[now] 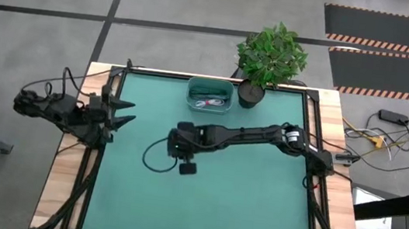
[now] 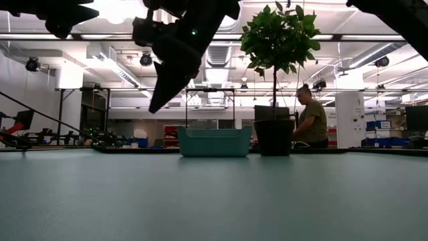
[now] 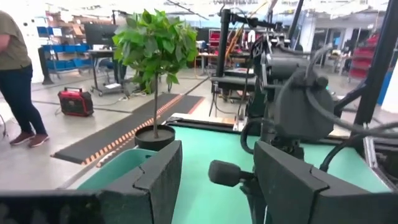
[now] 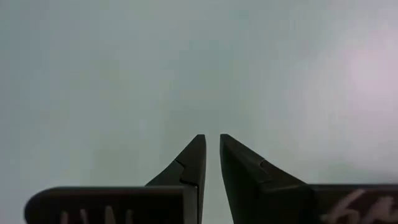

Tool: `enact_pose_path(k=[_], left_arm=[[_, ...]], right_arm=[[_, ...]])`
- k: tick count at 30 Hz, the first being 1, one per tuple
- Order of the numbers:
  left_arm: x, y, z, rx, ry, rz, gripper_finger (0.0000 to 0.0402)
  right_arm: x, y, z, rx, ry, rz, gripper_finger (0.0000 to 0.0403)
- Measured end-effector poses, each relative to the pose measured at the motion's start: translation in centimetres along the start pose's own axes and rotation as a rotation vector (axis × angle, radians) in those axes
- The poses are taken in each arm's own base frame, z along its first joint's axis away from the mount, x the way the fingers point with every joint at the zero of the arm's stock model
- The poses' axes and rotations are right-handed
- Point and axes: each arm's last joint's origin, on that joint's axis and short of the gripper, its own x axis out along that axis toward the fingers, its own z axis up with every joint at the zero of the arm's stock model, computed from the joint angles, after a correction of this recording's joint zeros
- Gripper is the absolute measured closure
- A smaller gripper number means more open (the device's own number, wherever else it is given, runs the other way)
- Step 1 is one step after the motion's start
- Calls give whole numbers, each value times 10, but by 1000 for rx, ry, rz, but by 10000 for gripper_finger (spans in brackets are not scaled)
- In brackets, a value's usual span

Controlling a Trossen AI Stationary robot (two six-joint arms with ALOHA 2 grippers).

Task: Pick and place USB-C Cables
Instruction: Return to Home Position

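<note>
Right hand before bin of cables

The wall of the bin hides its inside. From above, a white cable can be told from the darker ones.

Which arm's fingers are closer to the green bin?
Right. The right fingers hang close by the green bin; the left fingers sit farther, at the table's left edge.

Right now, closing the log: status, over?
Right gripper shut, empty, above mid-table. Left gripper open, at table's left edge. USB-C cables in green bin. Potted plant beside bin.
</note>
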Motion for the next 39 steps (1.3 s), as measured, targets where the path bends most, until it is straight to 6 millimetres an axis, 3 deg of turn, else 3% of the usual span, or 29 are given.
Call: enact_pose_path(k=[8, 16, 33, 39], left_arm=[[-10, 6, -2, -62, -10, -15, 217], [-10, 5, -4, -52, 12, -31, 217], [-11, 5, -18, 30, 109, -70, 217], [-11, 5, -21, -70, 72, -76, 218]], right_arm=[[-1, 7, -11, -6, 15, 7, 365], [-43, 14, -31, -3, -170, -28, 365], [-138, 27, -152, 50, -568, -156, 365], [-165, 31, -199, 82, -665, -236, 365]])
